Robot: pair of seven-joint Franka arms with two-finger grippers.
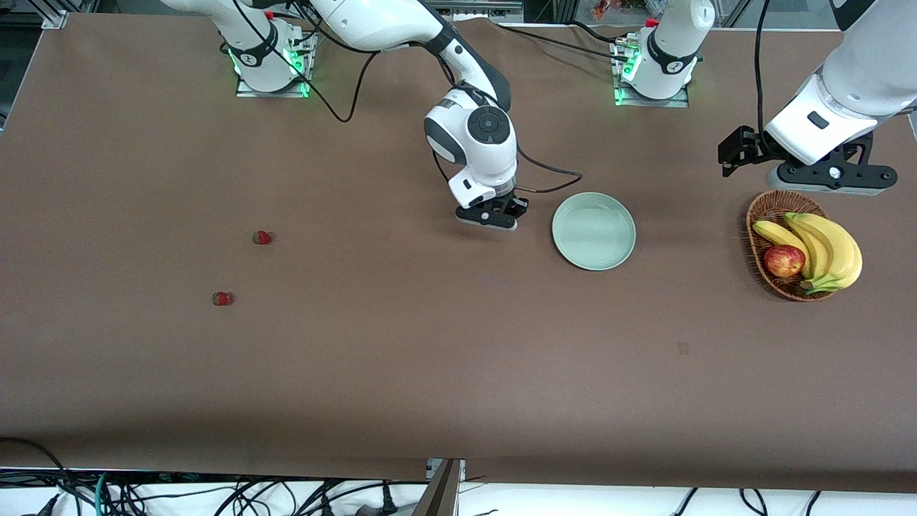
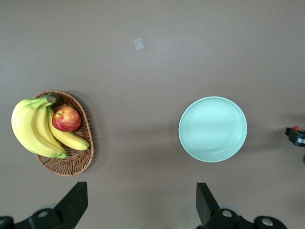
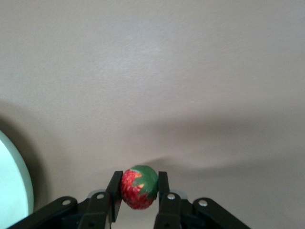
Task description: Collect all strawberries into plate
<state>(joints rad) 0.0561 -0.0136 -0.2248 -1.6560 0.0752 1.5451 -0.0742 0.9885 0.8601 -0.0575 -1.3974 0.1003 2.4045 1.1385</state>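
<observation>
We read no writing anywhere. The mint-green plate [image 1: 594, 231] holds nothing. The wicker basket [image 1: 761, 215], toward the left arm's end of the surface [image 1: 430, 358], holds bananas [image 1: 824, 247] and a red apple [image 1: 784, 261]. The right pincer [image 3: 138, 195] hangs just beside the plate over bare surface, clamped on one strawberry [image 3: 138, 186]. Two other strawberries [image 1: 262, 237] [image 1: 223, 298] lie toward the right arm's end, well apart from the plate. The left pincer [image 2: 138, 205] waits above the basket, fingers apart.
</observation>
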